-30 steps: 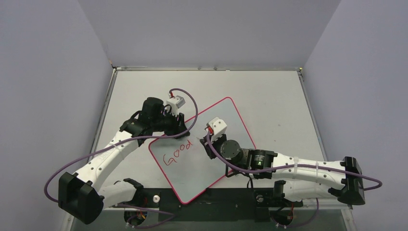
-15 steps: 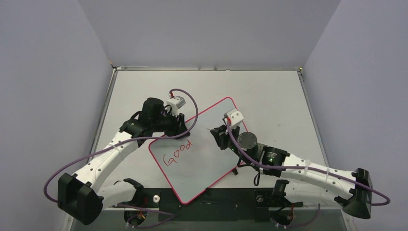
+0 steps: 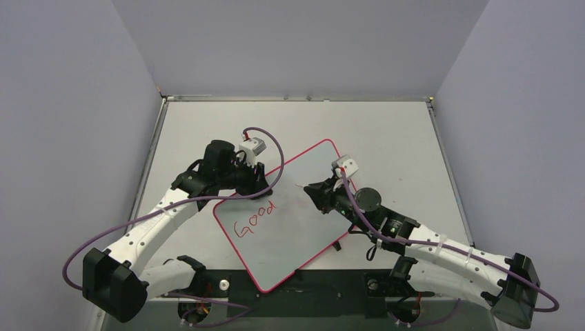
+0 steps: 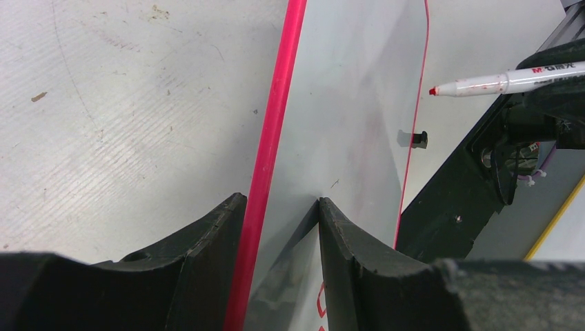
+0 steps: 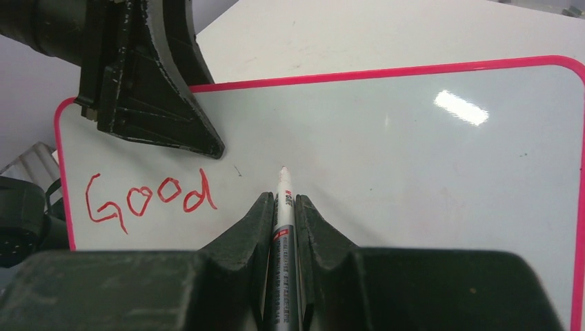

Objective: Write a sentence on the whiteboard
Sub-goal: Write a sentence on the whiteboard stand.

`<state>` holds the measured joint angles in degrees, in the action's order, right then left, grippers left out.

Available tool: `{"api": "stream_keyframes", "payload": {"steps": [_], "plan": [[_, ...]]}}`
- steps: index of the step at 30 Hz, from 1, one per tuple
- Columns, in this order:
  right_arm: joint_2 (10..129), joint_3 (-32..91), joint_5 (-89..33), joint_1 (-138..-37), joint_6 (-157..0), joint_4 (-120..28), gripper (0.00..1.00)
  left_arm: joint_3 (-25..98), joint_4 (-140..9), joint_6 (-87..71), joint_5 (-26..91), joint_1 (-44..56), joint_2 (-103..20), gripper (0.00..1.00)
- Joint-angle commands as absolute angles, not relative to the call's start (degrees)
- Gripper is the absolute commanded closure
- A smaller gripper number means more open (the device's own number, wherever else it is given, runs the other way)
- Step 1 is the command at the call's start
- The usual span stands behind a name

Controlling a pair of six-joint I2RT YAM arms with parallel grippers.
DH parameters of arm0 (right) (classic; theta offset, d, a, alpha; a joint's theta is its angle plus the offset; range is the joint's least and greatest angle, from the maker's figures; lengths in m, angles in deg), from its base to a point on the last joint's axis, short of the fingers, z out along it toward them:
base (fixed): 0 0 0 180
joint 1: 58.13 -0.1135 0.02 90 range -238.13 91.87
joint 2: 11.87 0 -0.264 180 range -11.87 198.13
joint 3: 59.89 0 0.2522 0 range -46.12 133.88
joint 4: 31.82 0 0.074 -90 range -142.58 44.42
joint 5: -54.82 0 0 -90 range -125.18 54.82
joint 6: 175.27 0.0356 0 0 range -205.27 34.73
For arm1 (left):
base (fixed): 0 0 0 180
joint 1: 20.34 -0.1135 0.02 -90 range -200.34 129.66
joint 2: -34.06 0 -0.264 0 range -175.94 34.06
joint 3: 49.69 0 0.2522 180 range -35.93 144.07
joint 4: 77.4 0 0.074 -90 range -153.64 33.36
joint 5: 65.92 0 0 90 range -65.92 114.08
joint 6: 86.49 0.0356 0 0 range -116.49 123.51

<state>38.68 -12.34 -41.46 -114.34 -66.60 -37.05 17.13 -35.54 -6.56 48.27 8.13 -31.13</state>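
Observation:
The whiteboard (image 3: 303, 224) lies tilted on the table, pink-red frame all round. The sentence (image 3: 255, 219) is one red word, "Good", near the board's left end; it also shows in the right wrist view (image 5: 148, 196). My right gripper (image 3: 319, 194) is shut on a marker (image 5: 283, 207), whose red tip points at bare board right of "Good". The marker also shows in the left wrist view (image 4: 503, 81), seemingly lifted off the surface. My left gripper (image 4: 277, 203) straddles the board's frame (image 4: 272, 138), jaws closed on the board's edge, above the table.
A small black clip (image 4: 417, 139) sits on the board's near long edge. The pale grey tabletop (image 3: 386, 138) runs behind the board to walls on three sides. The arms' black base rail (image 3: 324, 283) lies along the near edge, under the board's near corner.
My right arm has swung right and farther back, carrying the marker from beside "Good" toward the board's middle. The left gripper and the board have not moved. No new writing.

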Motion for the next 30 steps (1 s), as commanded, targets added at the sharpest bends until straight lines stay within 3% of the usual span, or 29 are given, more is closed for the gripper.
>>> {"api": "stream_keyframes", "payload": {"steps": [1,30], "plan": [[39.0,-12.9,-37.3,-113.7,-66.1,-31.0,1.00,17.5,-37.5,-3.4,42.5,8.1,-29.8,1.00],[47.3,-10.8,-32.9,-113.5,-67.8,-28.0,1.00,17.5,-37.3,-3.1,41.7,8.6,-30.5,1.00]]}}
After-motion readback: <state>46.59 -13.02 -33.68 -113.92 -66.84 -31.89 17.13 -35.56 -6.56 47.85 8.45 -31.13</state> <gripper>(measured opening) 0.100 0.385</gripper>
